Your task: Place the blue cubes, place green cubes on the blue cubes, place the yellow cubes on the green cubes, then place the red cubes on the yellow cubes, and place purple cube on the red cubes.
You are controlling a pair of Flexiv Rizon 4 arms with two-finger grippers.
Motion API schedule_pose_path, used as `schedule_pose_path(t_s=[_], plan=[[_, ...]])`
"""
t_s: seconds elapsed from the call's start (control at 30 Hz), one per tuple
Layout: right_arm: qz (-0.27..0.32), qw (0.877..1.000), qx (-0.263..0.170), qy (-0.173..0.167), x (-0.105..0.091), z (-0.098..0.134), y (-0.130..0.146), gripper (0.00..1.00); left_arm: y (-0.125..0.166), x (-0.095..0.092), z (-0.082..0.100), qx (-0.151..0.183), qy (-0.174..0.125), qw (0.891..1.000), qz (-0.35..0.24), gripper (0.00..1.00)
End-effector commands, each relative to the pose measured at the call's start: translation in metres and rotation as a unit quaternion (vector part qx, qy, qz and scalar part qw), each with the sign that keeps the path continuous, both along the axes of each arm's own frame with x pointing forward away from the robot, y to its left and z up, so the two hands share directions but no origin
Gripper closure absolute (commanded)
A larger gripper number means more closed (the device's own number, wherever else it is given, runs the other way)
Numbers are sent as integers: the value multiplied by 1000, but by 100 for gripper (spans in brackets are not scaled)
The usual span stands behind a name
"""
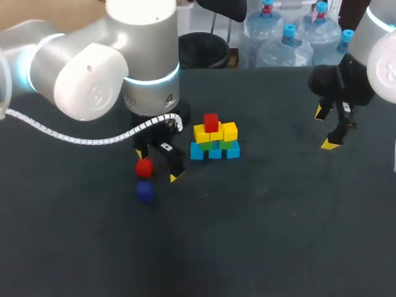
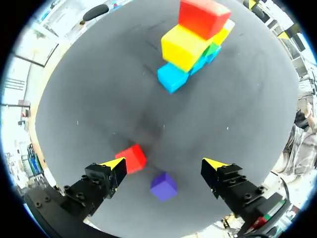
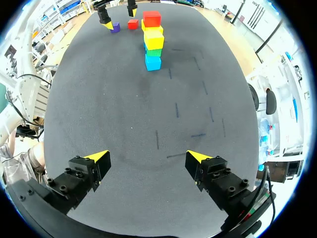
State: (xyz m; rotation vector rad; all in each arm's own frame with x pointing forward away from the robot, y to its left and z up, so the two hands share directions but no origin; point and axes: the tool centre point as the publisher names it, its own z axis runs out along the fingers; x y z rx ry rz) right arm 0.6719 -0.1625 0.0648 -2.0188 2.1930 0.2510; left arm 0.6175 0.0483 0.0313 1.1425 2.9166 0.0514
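Observation:
A cube pyramid stands mid-table: blue cubes (image 1: 215, 153) at the base, green cubes (image 1: 217, 146) on them, yellow cubes (image 1: 214, 132) above, one red cube (image 1: 211, 121) on top. A loose red cube (image 1: 143, 167) and a purple cube (image 1: 144, 192) lie to its left. My left gripper (image 1: 157, 166) hovers open over them. In the left wrist view the loose red cube (image 2: 133, 157) is by one fingertip and the purple cube (image 2: 164, 186) lies between the fingers of the left gripper (image 2: 164, 164). My right gripper (image 1: 325, 129) hangs open and empty at the far right, also seen in its own view (image 3: 148, 157).
The dark table (image 1: 278, 235) is bare in front and to the right of the pyramid. From the right wrist view the pyramid (image 3: 153, 39) stands far ahead, with the loose red cube (image 3: 132, 23) and purple cube (image 3: 115, 27) beyond it.

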Motion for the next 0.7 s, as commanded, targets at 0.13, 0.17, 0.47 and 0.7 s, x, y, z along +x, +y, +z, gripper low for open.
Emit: schedule_pose_path(t_s=[0.13, 0.17, 0.47, 0.7], plan=[[1, 1000, 1, 0, 1, -1, 0, 0, -2, 1, 1, -16, -19, 999, -40, 0], [1, 1000, 1, 0, 1, -1, 0, 0, -2, 1, 1, -16, -19, 999, -40, 0], [1, 1000, 1, 0, 1, -1, 0, 0, 1, -2, 4, 11, -11, 1000, -23, 0], [1, 1000, 1, 0, 1, -1, 0, 0, 8, -8, 5, 37, -3, 999, 15, 0]])
